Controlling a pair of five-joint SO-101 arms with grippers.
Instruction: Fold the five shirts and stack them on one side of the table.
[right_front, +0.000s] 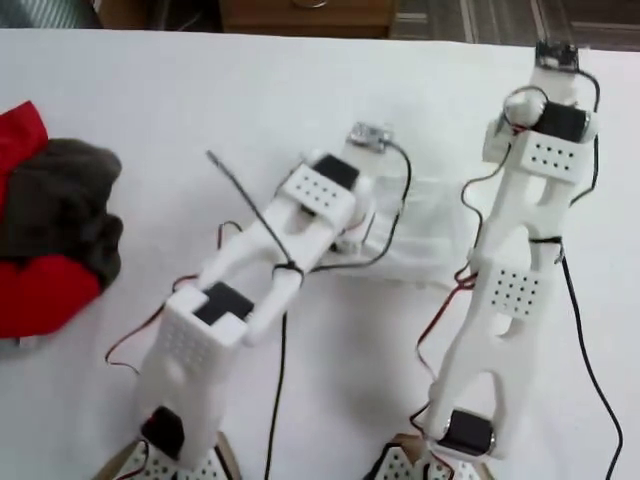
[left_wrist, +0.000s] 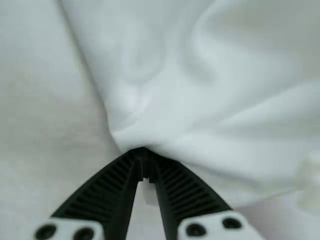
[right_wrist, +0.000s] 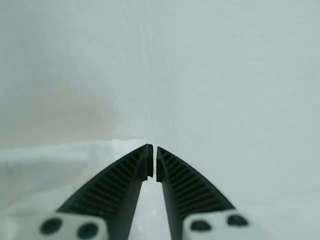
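lying bunched against the left pincer (left_wrist: 144, 154), the white shirt (left_wrist: 210, 95) is pinched; right pincer (right_wrist: 152, 154) pressed together

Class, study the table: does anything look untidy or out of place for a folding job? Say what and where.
The red and dark grey clothes at the left edge of the table lie in a crumpled heap, unfolded. The white shirt mid-table is bunched where the left gripper pinches it. Nothing looks spilled or damaged.
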